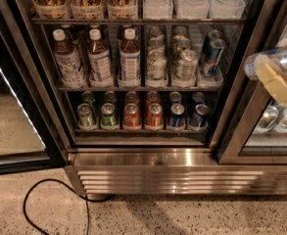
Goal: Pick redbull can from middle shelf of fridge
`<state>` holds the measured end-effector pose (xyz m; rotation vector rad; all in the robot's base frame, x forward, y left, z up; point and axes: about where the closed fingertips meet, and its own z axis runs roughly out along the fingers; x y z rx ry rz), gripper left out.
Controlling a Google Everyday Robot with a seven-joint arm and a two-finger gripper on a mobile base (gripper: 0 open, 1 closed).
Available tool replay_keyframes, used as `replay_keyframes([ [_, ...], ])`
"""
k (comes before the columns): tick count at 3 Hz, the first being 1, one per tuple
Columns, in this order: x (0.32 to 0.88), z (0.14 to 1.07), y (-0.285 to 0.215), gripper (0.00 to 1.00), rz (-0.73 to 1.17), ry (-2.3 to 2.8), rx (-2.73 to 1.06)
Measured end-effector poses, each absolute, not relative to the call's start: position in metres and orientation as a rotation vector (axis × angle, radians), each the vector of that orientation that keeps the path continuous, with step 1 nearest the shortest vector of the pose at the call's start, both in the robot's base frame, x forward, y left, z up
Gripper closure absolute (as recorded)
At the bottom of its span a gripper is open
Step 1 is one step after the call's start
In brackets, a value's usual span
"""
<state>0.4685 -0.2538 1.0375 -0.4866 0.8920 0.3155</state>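
Observation:
The fridge [182, 173] stands open, with a steel louvered base. Its middle shelf [64, 88] carries three white-capped brown bottles [99, 58], pale green-white tall cans [171, 62] and two redbull cans [212, 55] at its right end. My gripper [276, 71] is outside the fridge at the right edge of the view, in front of the neighbouring glass door. It is shut on a redbull can [268, 60] that lies nearly sideways, blue and silver, above a pale yellow finger [279, 86].
The lower rack holds short green, red and blue cans [143, 114]. The top shelf holds cups and clear containers [157, 1]. The open glass door [15, 121] stands at the left. A black cable [59, 199] loops on the speckled floor. The dark door frame [241, 82] stands beside my gripper.

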Motion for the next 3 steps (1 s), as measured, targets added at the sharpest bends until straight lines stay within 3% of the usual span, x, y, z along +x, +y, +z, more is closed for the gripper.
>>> replay_keyframes([
  [3, 0.361, 1.027, -0.168, 1.0, 0.416, 0.688, -1.065],
])
